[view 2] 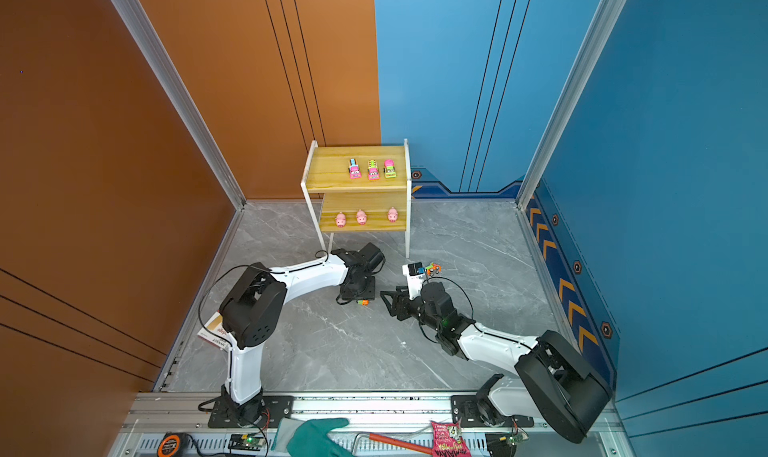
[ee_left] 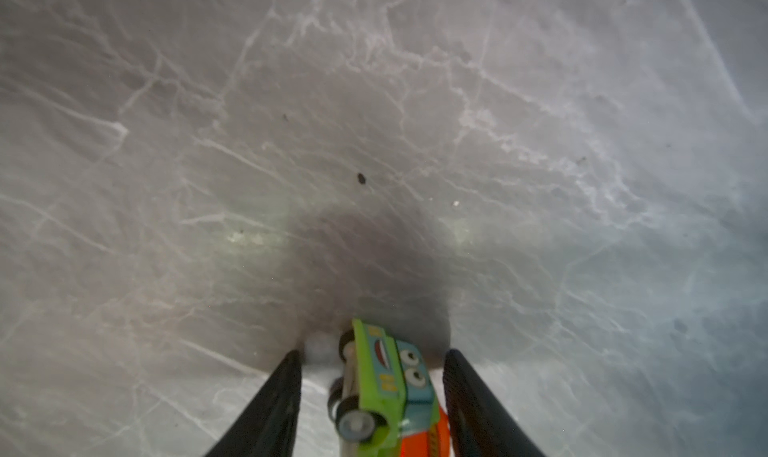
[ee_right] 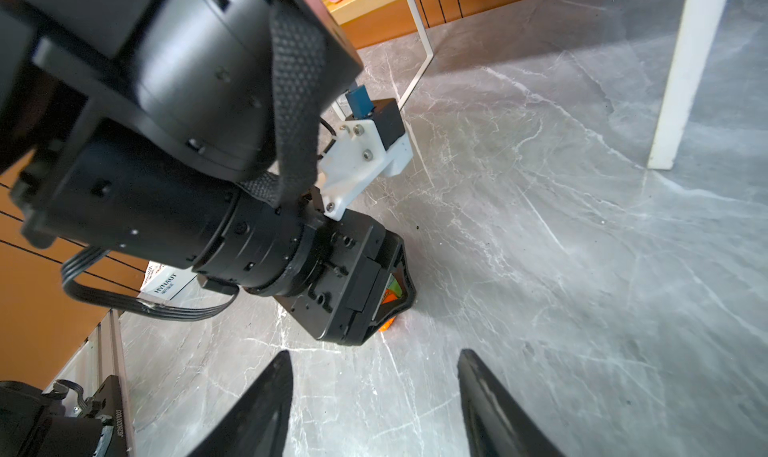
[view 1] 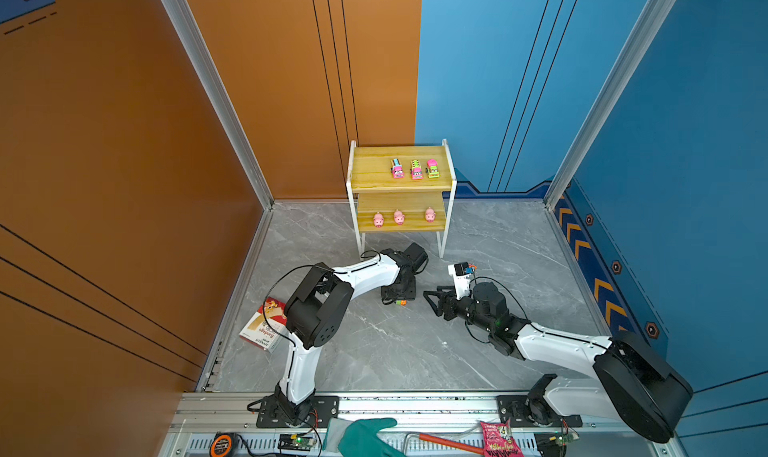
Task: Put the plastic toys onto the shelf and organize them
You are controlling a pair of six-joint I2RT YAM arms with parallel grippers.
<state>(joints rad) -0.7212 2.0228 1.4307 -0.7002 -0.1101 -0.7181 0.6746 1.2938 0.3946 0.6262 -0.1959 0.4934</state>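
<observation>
The shelf (view 1: 368, 172) stands at the back wall. Three toy trucks (view 1: 416, 170) line its top board and three pink pigs (view 1: 399, 217) its lower board. A green and orange truck (ee_left: 382, 388) lies on its side on the floor, seen in both top views (view 1: 401, 302). My left gripper (ee_left: 372, 353) points straight down over it, open, one finger clear of the wheels. Another orange and green truck (view 2: 433, 268) sits on the floor behind my right wrist. My right gripper (ee_right: 375, 353) hovers open and empty, facing the left gripper (view 1: 398, 296).
A bandage box (view 1: 264, 326) lies by the left wall beside the left arm. On the front rail are a teal glove (view 1: 365, 436), a pink snack packet (view 1: 498, 440), a tape measure (view 1: 220, 444) and a red-handled tool (view 1: 449, 442). White shelf legs (ee_right: 685, 80) stand nearby.
</observation>
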